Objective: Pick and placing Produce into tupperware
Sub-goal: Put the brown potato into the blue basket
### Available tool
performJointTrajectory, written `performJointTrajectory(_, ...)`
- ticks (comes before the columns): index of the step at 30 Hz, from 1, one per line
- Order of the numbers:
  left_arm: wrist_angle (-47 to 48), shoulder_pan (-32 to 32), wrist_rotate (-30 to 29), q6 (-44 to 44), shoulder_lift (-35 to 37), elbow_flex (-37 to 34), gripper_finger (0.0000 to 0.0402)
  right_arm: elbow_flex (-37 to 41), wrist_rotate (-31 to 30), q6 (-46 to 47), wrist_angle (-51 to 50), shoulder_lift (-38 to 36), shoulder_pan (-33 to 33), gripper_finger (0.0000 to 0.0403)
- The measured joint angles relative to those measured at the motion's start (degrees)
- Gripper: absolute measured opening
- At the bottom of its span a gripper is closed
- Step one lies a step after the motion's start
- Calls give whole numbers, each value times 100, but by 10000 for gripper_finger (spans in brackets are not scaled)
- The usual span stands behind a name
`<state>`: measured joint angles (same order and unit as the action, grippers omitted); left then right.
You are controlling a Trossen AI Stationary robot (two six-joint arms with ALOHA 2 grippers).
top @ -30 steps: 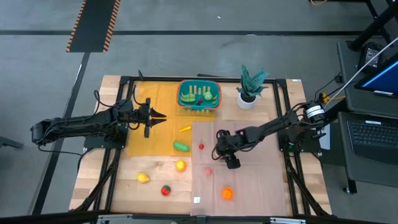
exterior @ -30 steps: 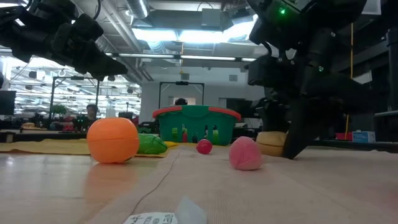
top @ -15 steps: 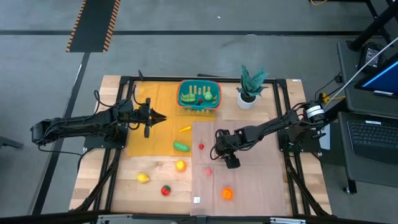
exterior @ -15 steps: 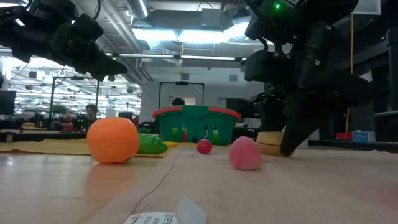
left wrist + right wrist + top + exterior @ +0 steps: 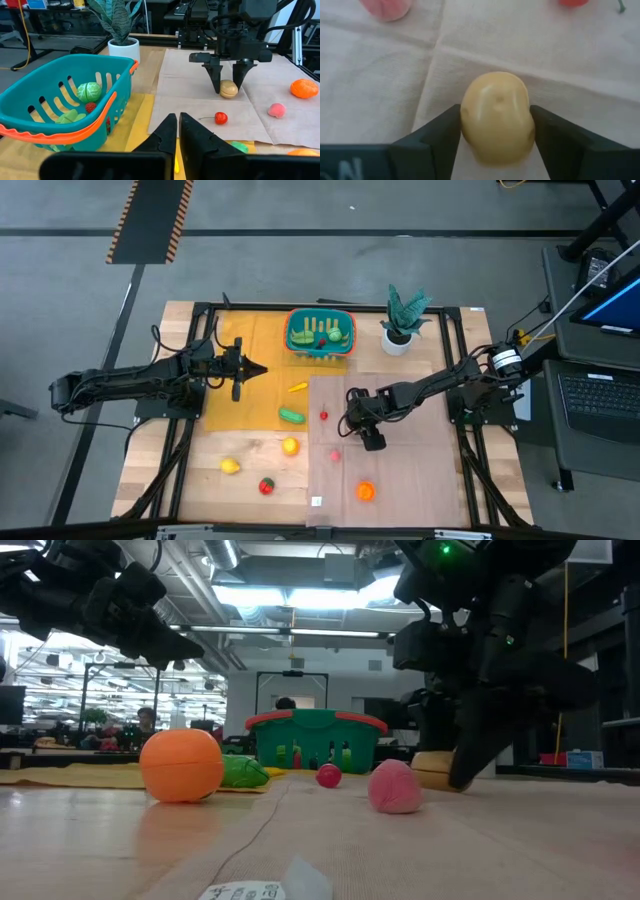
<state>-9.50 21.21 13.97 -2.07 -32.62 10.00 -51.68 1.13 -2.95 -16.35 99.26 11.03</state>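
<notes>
Your right gripper (image 5: 496,127) sits low over the beige sheet near the table's middle, a finger (image 5: 437,135) on each side of the pale yellow potato (image 5: 229,89), both pads touching its sides; the potato rests on the sheet. Your left gripper (image 5: 178,131) hangs clenched and empty above the yellow cloth (image 5: 232,412) toward the left edge. The teal tupperware (image 5: 320,333) stands at the far edge, centre, with green pieces inside. A cherry (image 5: 220,118), pink piece (image 5: 276,110) and orange (image 5: 304,88) lie loose on the sheet.
</notes>
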Motion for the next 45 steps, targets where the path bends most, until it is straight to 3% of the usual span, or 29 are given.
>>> performJointTrajectory(2,0,0,0,0,0,0,8,0,0,-36,32,2,0,206)
performJointTrajectory(9,1,0,-1,0,0,0,1,0,0,-31,30,2,0,206)
performJointTrajectory(16,0,1,0,0,0,0,19,-5,0,-12,15,2,0,206)
performJointTrajectory(28,2,2,-1,0,1,0,50,-906,0,147,-1394,-33,-184,206)
performJointTrajectory(39,56,1,-2,-4,1,0,74,-934,-115,406,-1529,-1077,-805,206)
performJointTrajectory(45,159,2,-2,-43,0,-4,85,-285,-306,575,-959,-1596,-971,206)
